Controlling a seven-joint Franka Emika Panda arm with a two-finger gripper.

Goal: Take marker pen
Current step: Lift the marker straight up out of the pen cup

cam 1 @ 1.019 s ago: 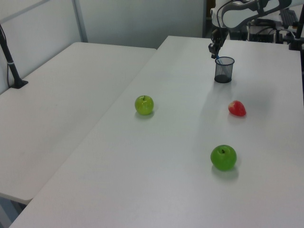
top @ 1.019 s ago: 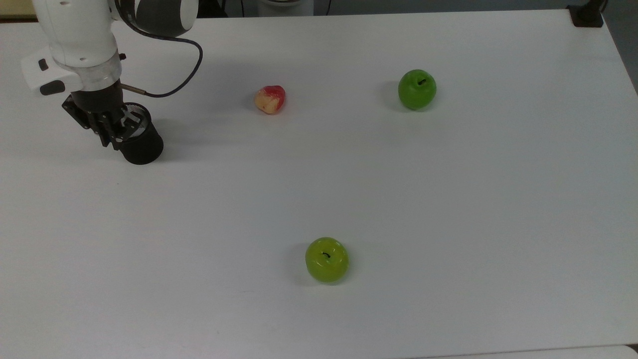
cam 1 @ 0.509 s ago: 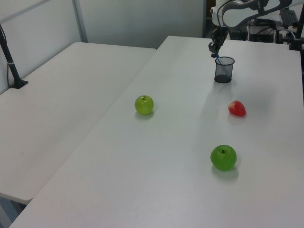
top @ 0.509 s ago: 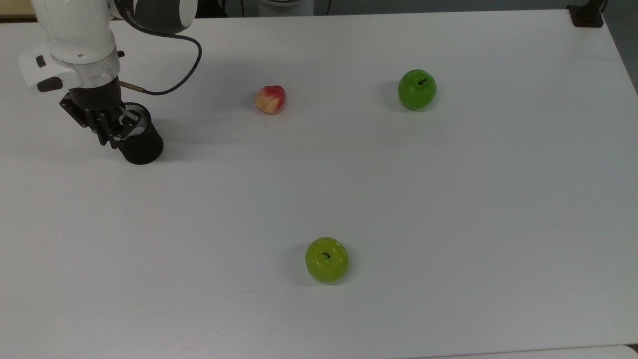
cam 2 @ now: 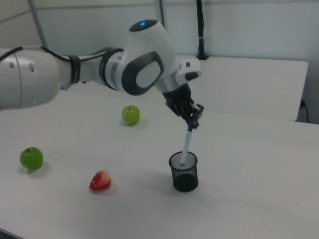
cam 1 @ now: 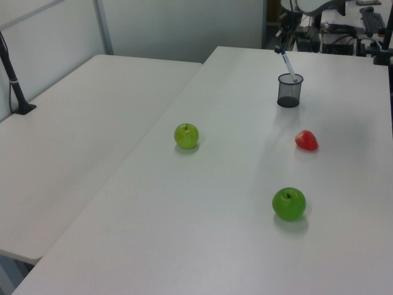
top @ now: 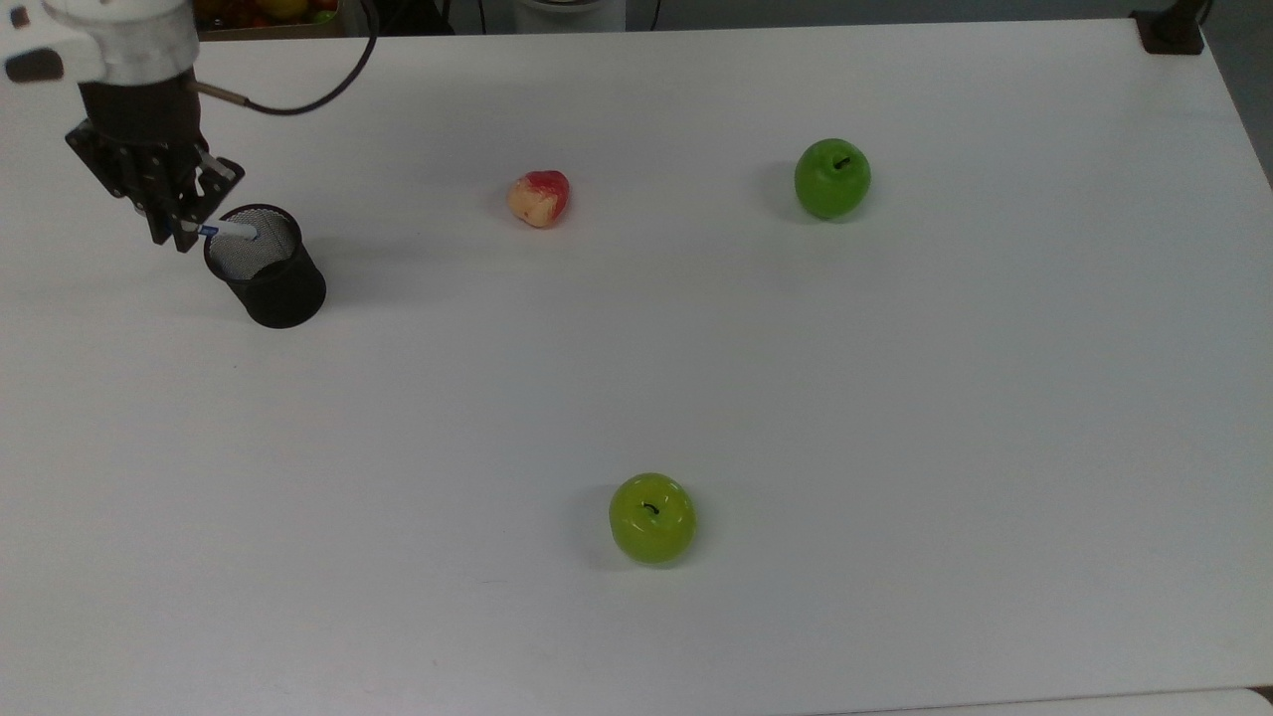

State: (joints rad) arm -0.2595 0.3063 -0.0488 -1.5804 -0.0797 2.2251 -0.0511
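Observation:
My gripper (cam 2: 193, 122) hangs above the black mesh cup (cam 2: 184, 172), shut on the upper end of the marker pen (cam 2: 187, 145). The slim white pen slants down from the fingers, and its lower end still sits inside the cup's rim. In the top view the gripper (top: 184, 231) is just left of the cup (top: 267, 266), with the pen (top: 227, 231) showing as a short white stub with a blue band. In the left view the pen (cam 1: 288, 66) leans up out of the cup (cam 1: 289, 90) toward the gripper (cam 1: 280, 49).
On the white table (top: 895, 418) lie a red and yellow fruit (top: 539, 198), a dark green apple (top: 831, 178) and a lighter green apple (top: 651, 517). A second table (cam 1: 73, 135) stands at the left view's left. A black post base (top: 1172, 30) sits on the top view's far right corner.
The gripper has risen from the cup's mouth and shifted toward the top view's upper left, pulling the marker pen up so most of it stands above the rim.

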